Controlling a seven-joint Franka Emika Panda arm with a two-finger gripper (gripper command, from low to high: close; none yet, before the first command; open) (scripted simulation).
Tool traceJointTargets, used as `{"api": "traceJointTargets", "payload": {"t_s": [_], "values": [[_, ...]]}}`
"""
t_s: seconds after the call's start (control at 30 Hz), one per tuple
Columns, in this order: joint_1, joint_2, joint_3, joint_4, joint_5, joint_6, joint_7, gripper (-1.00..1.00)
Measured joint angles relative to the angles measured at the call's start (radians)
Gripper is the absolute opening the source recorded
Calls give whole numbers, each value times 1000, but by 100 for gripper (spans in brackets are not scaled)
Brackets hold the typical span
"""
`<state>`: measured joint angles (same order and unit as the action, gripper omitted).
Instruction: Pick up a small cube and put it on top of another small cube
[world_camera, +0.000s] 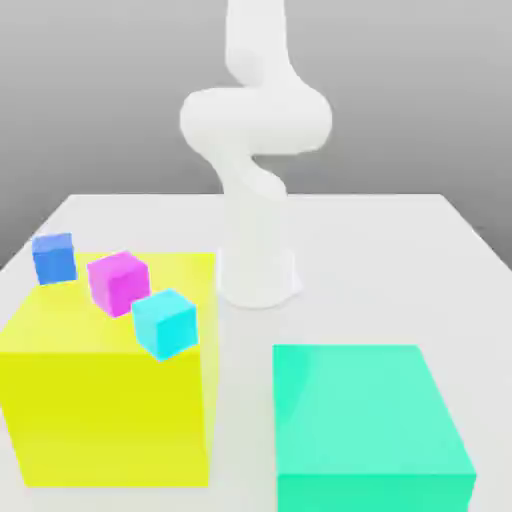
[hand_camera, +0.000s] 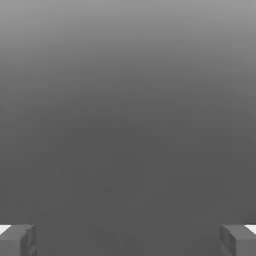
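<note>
The pincer (hand_camera: 128, 241) is wide open and holds nothing; apart from it, pink cube (world_camera: 119, 284) sits between blue cube (world_camera: 55, 259) and cyan cube (world_camera: 165, 325)

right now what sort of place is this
Looks like a simulated robot test scene: a bare white arm on a plain pale floor or tabletop, with flat-coloured blocks like the yellow one.
</note>
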<state>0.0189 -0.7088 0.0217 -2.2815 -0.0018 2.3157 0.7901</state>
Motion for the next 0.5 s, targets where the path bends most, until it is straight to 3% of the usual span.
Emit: {"api": "traceJointTargets", "payload": {"t_s": [0.5], "values": [[104, 548, 158, 111, -57, 95, -26, 0]]}}
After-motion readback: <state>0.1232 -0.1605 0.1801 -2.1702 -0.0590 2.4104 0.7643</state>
